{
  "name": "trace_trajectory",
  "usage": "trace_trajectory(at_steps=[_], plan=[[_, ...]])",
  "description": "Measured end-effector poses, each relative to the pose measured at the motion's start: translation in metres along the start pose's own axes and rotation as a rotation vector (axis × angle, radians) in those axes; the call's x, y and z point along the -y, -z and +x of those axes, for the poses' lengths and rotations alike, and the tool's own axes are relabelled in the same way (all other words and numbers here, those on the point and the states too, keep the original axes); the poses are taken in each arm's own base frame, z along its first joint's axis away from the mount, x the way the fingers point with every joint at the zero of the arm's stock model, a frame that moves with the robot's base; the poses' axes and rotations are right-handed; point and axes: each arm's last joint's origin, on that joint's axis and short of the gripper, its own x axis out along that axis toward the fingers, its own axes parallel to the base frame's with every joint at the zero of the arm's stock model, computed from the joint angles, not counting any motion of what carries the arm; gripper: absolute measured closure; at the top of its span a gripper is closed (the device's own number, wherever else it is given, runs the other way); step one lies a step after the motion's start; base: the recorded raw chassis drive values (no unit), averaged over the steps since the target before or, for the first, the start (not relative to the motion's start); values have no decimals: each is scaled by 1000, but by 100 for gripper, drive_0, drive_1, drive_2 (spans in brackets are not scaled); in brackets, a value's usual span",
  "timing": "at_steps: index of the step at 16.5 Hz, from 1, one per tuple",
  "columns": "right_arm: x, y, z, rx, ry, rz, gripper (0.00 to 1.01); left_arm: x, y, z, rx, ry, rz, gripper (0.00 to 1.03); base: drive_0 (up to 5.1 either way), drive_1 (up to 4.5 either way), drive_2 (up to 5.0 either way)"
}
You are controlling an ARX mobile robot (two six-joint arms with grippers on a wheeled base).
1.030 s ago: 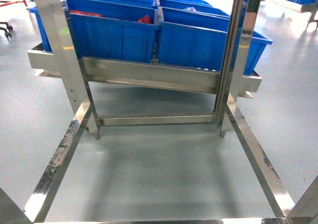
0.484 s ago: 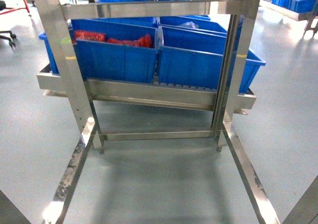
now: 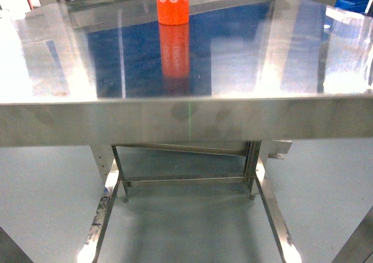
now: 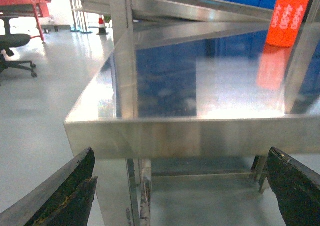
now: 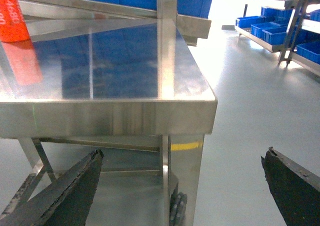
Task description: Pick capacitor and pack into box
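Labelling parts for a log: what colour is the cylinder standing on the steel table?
Bright orange-red cylinder with white printed digits; clearest in the head view.

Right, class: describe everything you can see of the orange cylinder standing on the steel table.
The orange cylinder stands upright on the far part of the shiny steel table, near the middle. Its bright orange-red skin carries white digits printed sideways, reading something like 680. Its top is cut off in the head view. Its base rests on the tabletop, which mirrors it as an orange streak. Nothing else touches it. Both wrist views show it as well.
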Motion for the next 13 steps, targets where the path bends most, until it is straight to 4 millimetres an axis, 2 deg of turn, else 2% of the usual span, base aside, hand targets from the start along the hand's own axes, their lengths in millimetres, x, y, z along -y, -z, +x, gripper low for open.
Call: trace_trajectory(at_steps=[13], plan=[[0, -1, 0, 5, 1, 0, 3, 0, 0, 0, 4, 0, 0, 5, 0, 0, 0]])
